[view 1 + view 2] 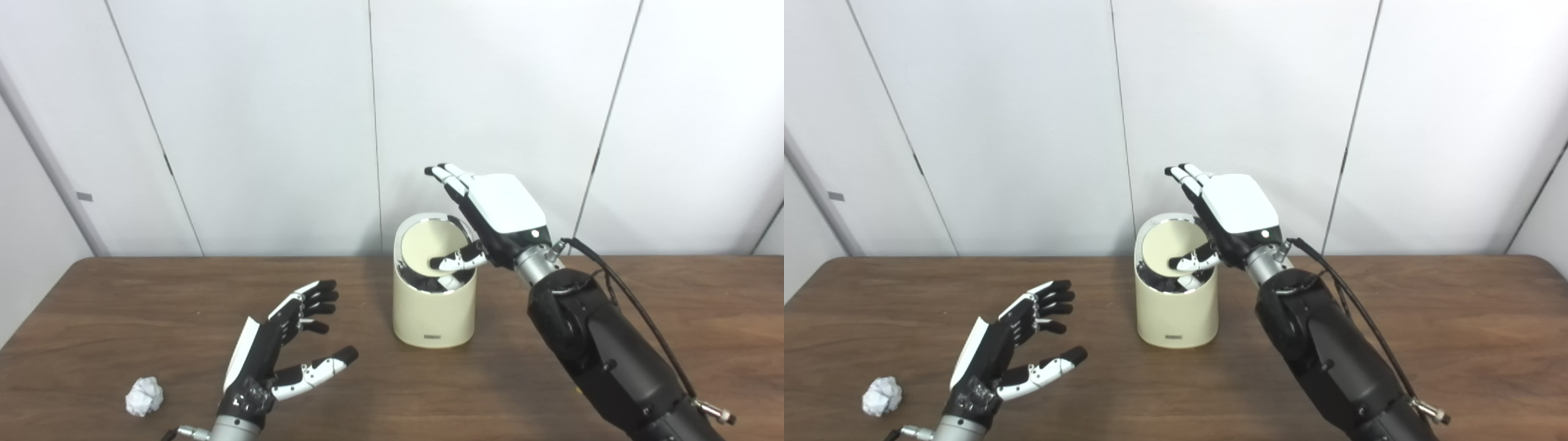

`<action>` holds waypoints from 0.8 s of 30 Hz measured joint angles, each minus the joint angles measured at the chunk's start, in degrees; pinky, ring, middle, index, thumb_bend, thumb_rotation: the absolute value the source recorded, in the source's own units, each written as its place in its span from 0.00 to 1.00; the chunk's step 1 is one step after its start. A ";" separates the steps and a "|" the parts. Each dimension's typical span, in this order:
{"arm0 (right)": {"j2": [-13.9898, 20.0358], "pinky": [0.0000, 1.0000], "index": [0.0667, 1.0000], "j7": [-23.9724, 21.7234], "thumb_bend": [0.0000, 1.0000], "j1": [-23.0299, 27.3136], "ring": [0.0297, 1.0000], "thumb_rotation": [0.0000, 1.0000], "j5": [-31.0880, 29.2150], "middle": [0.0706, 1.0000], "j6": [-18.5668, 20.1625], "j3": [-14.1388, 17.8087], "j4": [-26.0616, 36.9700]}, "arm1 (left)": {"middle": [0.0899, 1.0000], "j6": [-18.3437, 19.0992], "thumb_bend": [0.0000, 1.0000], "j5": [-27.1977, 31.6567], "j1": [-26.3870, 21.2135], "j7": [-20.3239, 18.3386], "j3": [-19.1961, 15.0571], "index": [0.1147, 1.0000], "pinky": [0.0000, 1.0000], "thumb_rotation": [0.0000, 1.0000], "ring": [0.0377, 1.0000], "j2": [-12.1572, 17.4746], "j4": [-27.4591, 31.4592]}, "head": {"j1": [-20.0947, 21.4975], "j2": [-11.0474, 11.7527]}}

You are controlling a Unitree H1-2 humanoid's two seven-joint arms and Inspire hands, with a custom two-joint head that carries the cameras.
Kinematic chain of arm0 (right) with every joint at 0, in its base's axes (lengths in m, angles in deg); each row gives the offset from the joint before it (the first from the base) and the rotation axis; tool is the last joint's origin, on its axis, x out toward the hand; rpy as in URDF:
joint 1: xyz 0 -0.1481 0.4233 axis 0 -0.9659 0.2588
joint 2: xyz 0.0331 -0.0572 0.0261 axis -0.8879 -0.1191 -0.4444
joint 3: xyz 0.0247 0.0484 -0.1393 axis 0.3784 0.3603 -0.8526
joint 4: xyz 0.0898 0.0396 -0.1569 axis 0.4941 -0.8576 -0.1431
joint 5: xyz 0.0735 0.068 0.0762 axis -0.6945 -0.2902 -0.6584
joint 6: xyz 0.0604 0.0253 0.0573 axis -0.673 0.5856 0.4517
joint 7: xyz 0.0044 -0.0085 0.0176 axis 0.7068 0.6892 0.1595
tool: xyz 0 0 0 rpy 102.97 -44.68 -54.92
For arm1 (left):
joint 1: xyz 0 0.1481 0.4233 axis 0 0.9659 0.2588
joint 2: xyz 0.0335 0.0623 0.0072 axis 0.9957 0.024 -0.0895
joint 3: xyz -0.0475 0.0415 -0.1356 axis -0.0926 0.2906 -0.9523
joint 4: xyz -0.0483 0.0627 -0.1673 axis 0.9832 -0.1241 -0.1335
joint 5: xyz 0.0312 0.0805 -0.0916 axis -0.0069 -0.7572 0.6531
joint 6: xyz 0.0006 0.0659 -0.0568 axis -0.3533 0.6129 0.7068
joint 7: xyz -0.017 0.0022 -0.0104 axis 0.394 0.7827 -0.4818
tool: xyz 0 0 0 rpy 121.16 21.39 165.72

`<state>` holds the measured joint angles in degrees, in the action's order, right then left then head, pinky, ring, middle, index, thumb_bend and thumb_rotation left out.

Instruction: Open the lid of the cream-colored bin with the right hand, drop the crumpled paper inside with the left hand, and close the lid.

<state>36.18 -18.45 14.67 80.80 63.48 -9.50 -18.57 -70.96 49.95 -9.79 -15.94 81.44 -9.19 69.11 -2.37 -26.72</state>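
The cream-colored bin (433, 315) stands near the middle of the brown table. Its round lid (425, 248) is closed, its shiny rim showing dark reflections at the front. My right hand (490, 214) hovers over the bin's right rim, fingers stretched upward, thumb resting against the closed lid. It grips nothing. The crumpled paper (144, 396) lies on the table at the front left. My left hand (288, 346) is to the right of the paper and apart from it, palm sideways, fingers spread and empty.
The brown table (674, 318) reaches to a white panelled wall (263, 122) just behind the bin. My right forearm (606, 355) with a black cable slants across the right front of the table.
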 measured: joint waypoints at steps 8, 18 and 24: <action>-1.55 0.78 0.87 -1.01 0.84 -0.78 0.85 0.29 -2.79 0.87 0.37 3.48 0.30 | 0.78 0.00 0.71 -0.02 0.01 0.00 -0.06 0.80 0.65 0.22 0.75 0.00 0.01 | 0.26 0.00; -6.55 0.65 0.90 -3.29 0.70 -4.72 0.82 0.44 -16.29 0.90 5.27 13.97 1.20 | 0.78 0.01 0.71 -0.05 0.01 -0.02 -0.05 0.81 0.66 0.22 0.76 0.00 0.03 | 0.44 0.09; -6.51 0.62 0.90 -1.75 0.69 -5.71 0.80 0.45 -16.70 0.89 5.02 14.49 2.74 | 0.78 0.17 0.70 -0.04 0.01 -0.01 -0.01 0.80 0.65 0.20 0.75 -0.06 0.06 | 0.35 -0.18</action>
<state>29.67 -20.20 8.96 64.10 68.50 4.98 -15.84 -70.79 49.91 -9.77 -15.95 81.43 -9.25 69.17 -2.02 -26.89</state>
